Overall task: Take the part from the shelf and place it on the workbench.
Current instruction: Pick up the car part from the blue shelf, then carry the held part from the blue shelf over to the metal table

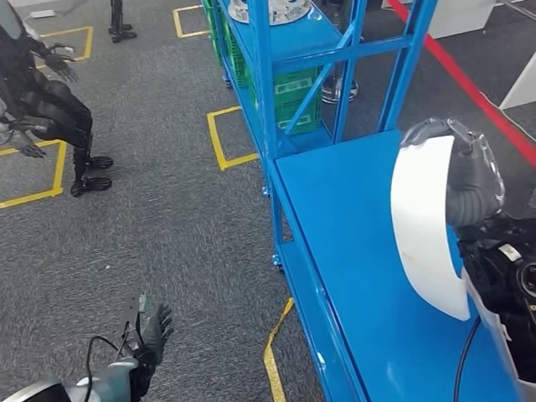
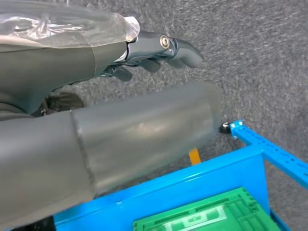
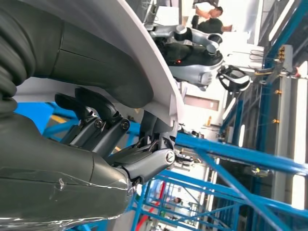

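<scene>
My right hand [image 1: 471,180] grips a white curved part [image 1: 424,222], a bent shell-like sheet, and holds it above the right side of the blue workbench [image 1: 354,251]. In the right wrist view the white part [image 3: 145,57] lies across the thumb and the dark fingers [image 3: 109,130] close under it. My left hand [image 1: 152,335] hangs low over the grey carpet left of the bench, fingers spread, holding nothing. Its fingers [image 2: 171,48] show extended in the left wrist view. The blue shelf [image 1: 303,50] stands behind the workbench.
Green crates [image 1: 294,96] sit low in the shelf, and white parts [image 1: 271,10] lie on its upper level. Another dark robot [image 1: 44,92] stands at far left. Yellow floor markings [image 1: 218,138] and a red line [image 1: 467,84] cross the carpet.
</scene>
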Controlling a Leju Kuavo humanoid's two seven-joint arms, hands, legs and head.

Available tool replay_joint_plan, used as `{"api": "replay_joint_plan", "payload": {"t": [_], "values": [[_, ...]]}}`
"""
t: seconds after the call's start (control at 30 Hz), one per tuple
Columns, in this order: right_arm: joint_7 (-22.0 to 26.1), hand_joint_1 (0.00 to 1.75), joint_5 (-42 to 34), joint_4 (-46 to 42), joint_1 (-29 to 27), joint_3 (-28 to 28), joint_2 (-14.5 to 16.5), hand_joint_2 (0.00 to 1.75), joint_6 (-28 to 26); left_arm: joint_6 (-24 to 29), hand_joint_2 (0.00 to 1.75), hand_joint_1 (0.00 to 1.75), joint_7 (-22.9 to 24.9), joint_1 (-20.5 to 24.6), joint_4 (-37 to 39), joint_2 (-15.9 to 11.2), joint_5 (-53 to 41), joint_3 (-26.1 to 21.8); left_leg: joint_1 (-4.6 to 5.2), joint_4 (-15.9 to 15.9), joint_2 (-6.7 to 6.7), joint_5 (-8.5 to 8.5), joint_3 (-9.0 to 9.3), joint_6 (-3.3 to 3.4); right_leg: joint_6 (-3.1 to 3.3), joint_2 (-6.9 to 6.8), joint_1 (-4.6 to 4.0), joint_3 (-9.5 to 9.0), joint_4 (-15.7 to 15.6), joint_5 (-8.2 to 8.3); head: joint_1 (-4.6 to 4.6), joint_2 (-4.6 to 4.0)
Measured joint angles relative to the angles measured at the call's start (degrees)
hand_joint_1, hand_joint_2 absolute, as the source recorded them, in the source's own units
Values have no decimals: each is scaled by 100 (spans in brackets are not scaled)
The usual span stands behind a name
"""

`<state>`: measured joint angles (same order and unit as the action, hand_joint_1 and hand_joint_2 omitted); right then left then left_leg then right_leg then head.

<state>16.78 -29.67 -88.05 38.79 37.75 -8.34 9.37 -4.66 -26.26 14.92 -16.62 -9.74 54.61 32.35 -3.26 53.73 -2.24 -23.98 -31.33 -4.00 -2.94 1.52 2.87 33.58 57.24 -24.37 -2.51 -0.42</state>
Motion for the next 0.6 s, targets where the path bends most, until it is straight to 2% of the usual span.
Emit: {"api": "replay_joint_plan", "payload": {"t": [0.07,0.1,0.13,0.2,0.23,0.27,0.3,0.37,0.4,0.43,0.47,0.53,0.6], "values": [[15,175,-6,5,10,-1,8,175,25,-3,0,0,0,-16,0,4,3,0,-20,83,48,-56,-43,-27,99,-34,-20,4,6,1,-43,0],[17,175,-6,6,22,-1,13,175,27,-7,0,0,0,-16,-1,4,4,0,-17,290,97,-163,-143,-17,144,-55,-30,-2,-1,2,-71,0],[20,175,-6,6,31,1,17,175,29,-10,0,0,-1,-9,-1,4,5,0,-3,635,146,-323,-317,5,181,-80,-46,-8,-7,1,-112,0],[19,175,-6,7,36,7,22,175,27,-14,0,0,-2,3,-1,4,7,0,50,1525,187,-656,-803,63,230,-133,-102,-7,-7,-11,-181,0],[16,175,-6,8,33,10,22,175,20,-15,0,0,-2,-3,-1,5,9,0,82,1832,187,-723,-992,97,247,-157,-133,-9,-7,-18,-204,0],[14,175,-7,8,32,13,23,175,9,-15,0,0,-2,-12,-1,5,12,0,113,1921,187,-681,-1074,137,261,-178,-161,-15,-7,-25,-220,0],[10,175,-9,8,32,14,23,175,-2,-16,0,0,-2,-18,-1,4,14,0,145,1764,189,-533,-1031,183,270,-196,-184,-26,-7,-31,-233,0],[7,175,-15,8,40,15,24,175,-18,-17,0,0,-2,-13,-1,3,15,0,215,964,244,-123,-676,282,275,-232,-209,-55,-8,-48,-253,0],[5,175,-19,8,47,15,25,175,-21,-20,0,0,-2,-3,-1,3,15,0,253,597,284,11,-510,315,266,-247,-227,-61,-5,-59,-257,0],[3,175,-22,8,55,15,25,175,-24,-24,0,0,-2,7,-1,3,14,0,286,355,315,78,-402,337,249,-261,-239,-62,-7,-66,-254,0],[-1,175,-25,8,60,15,25,175,-26,-30,0,0,-2,13,-1,4,14,0,312,261,330,76,-367,348,229,-275,-247,-63,-16,-70,-244,0],[-10,175,-29,7,64,15,24,175,-30,-42,0,0,-2,14,-1,5,9,0,320,227,281,93,-357,380,174,-301,-243,-64,-28,-84,-218,0],[-16,175,-31,7,66,9,23,175,-33,-50,0,0,-2,15,-1,5,-1,0,301,194,243,110,-328,436,122,-269,-231,26,179,-231,-179,0]]}}
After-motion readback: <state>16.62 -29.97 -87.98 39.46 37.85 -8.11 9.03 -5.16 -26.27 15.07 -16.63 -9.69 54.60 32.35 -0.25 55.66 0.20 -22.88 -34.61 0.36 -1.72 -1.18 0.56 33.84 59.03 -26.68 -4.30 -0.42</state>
